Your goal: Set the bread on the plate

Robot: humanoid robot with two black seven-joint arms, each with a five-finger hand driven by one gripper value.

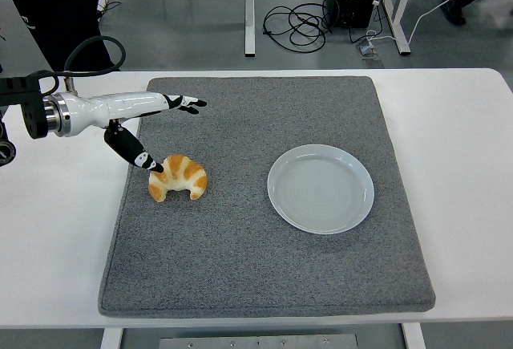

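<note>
A golden croissant (179, 177) lies on the left part of the grey mat (264, 269). To its right, a pale blue plate (321, 188) sits bare on the same mat. My left hand (160, 128) comes in from the left edge, low over the mat's far left corner, open with fingers spread. Its thumb tip (154, 166) points down and reaches the croissant's upper left edge, while the other fingers (188, 103) stretch out behind the croissant. The right hand is out of view.
The mat covers most of the white table (56, 229). Cables (295, 26) and table legs lie on the floor beyond the far edge. A person in dark clothes (68, 8) stands at the top left.
</note>
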